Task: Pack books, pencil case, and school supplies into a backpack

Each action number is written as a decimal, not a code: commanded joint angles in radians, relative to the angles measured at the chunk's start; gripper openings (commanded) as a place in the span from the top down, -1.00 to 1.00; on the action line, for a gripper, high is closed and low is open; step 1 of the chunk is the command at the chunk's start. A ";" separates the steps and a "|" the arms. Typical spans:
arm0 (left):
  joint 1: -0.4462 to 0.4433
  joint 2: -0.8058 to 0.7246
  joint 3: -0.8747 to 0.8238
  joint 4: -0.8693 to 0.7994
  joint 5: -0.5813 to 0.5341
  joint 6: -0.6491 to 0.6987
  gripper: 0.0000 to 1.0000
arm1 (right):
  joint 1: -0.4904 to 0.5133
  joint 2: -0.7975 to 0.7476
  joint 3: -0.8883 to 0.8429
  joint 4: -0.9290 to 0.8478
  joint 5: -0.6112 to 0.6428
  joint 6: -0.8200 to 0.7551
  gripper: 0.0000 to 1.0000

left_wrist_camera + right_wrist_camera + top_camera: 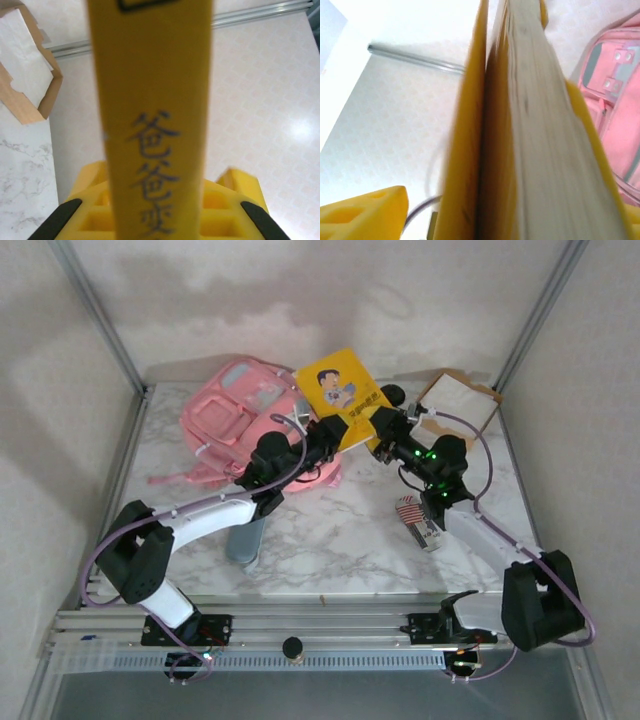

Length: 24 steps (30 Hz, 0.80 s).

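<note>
The left claw (333, 431) grips a bright yellow paperback (343, 390) by its spine. In the left wrist view its yellow fingers (92, 192) sit on either side of a spine printed with dark Chinese characters. The right claw (383, 428) meets the same book from the other side. Its jaws stand apart astride the page edges, and in the right wrist view one yellow finger (367, 210) sits clear of the cover.

The book is tilted, with the cartoon figure on its cover facing up. It is near the middle of the far edge of the marble-patterned table (330, 530).

Just to the book's left, the pink backpack (235, 410) lies toward the far left corner, its pale panels up and its straps trailing toward the left edge. A brown cardboard tray (462, 400) with a white inside sits at the far right corner, apart from the book.

The flag-striped pack of school supplies (408, 511) lies right of centre, closer to the near edge and just beside the right arm. The grey-blue pencil case (245, 540) lies left of centre by the near edge, with part of it hidden under the white link of the left arm.
</note>
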 commanded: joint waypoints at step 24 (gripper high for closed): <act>0.109 -0.161 0.219 -1.007 -0.321 0.871 -0.50 | -0.150 -0.151 0.101 -0.428 0.069 -0.291 1.00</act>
